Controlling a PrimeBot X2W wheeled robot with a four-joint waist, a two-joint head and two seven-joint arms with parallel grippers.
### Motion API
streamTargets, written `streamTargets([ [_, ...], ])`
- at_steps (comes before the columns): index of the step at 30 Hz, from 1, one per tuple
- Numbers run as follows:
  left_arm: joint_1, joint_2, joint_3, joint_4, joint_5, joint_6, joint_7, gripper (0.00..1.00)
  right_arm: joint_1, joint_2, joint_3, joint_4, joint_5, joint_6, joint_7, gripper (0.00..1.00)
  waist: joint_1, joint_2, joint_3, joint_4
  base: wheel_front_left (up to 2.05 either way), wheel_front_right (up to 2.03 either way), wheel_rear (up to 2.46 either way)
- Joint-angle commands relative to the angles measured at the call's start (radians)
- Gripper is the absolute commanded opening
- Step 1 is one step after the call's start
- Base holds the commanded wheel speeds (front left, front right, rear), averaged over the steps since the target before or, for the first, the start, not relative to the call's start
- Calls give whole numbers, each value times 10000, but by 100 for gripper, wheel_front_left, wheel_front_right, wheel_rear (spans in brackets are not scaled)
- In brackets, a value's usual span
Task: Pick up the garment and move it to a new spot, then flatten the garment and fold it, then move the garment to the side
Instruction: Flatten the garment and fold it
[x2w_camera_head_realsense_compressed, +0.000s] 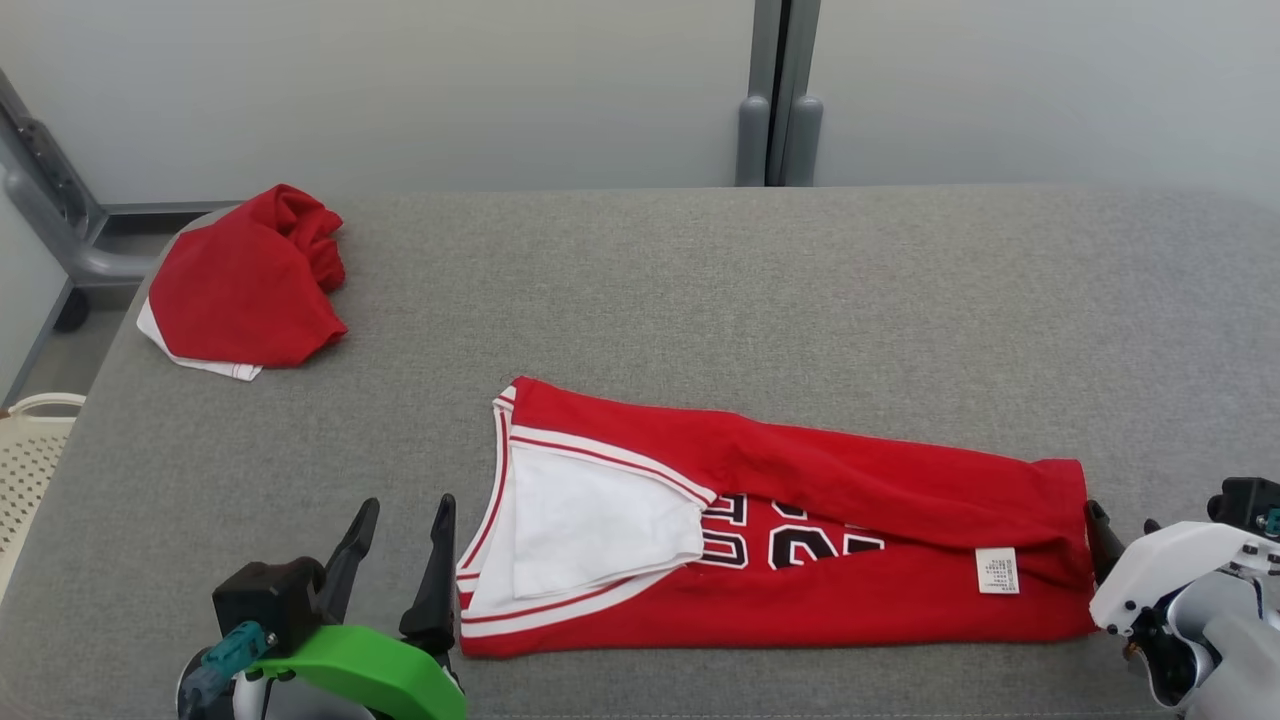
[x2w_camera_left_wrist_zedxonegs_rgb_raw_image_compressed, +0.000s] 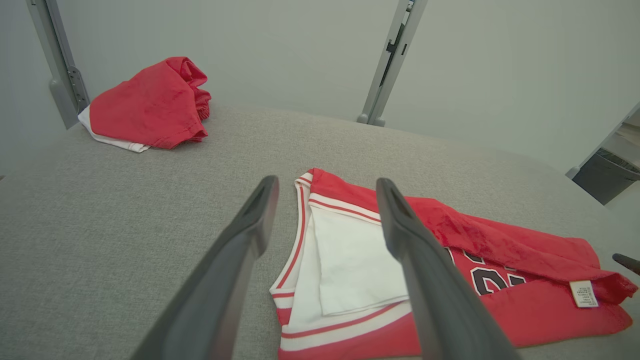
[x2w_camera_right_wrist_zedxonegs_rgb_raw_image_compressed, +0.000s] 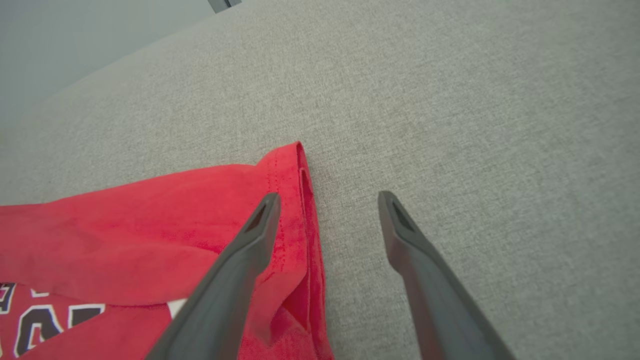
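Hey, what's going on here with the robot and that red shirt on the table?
A two-armed robot is working on a red jersey that lies folded lengthwise on the grey table. The left gripper is open beside the collar end, and the right gripper is open at the hem end. Neither holds the cloth. A second red garment sits bunched at the far left corner.
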Motion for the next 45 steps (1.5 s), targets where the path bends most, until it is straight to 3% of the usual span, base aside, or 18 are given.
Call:
streamTargets([
  [1,76,29,27,-14,2,14,-26,100,-60,105,-72,156,116,-11,19,100,0,0,133,170,0,0,0],
  [4,44,52,61,5,-41,14,-43,100,-94,421,-103,494,221,-11,196,100,0,0,208,296,0,0,0],
  [16,150,34,137,-68,-142,0,-129,100,407,564,284,229,184,-11,793,100,0,0,340,177,0,0,0],
  [23,-102,77,247,-123,-188,-52,-161,100,-64,859,514,527,14,-5,1249,100,0,0,608,294,0,0,0],
  [24,-131,73,239,-130,-182,-58,-162,100,-123,868,578,564,-29,-5,1303,68,0,0,638,334,0,0,0],
  [25,-131,73,239,-130,-182,-58,-162,100,-123,868,578,564,-29,-5,1303,68,0,0,638,334,0,0,0],
  [26,-155,71,232,-126,-170,-61,-160,100,-184,894,648,590,-93,-5,1369,44,0,0,660,369,0,0,0],
  [29,-155,81,249,-128,-174,-27,-180,100,-313,914,777,601,-175,-2,1522,0,0,0,688,428,0,0,0],
  [35,-40,90,324,-130,-223,41,-228,100,-671,453,686,362,0,-14,1710,0,0,0,654,300,0,0,0],
  [45,25,-37,272,-136,-254,33,-307,100,-1122,-1040,412,-246,431,-15,2706,0,0,0,598,-330,0,0,0],
])
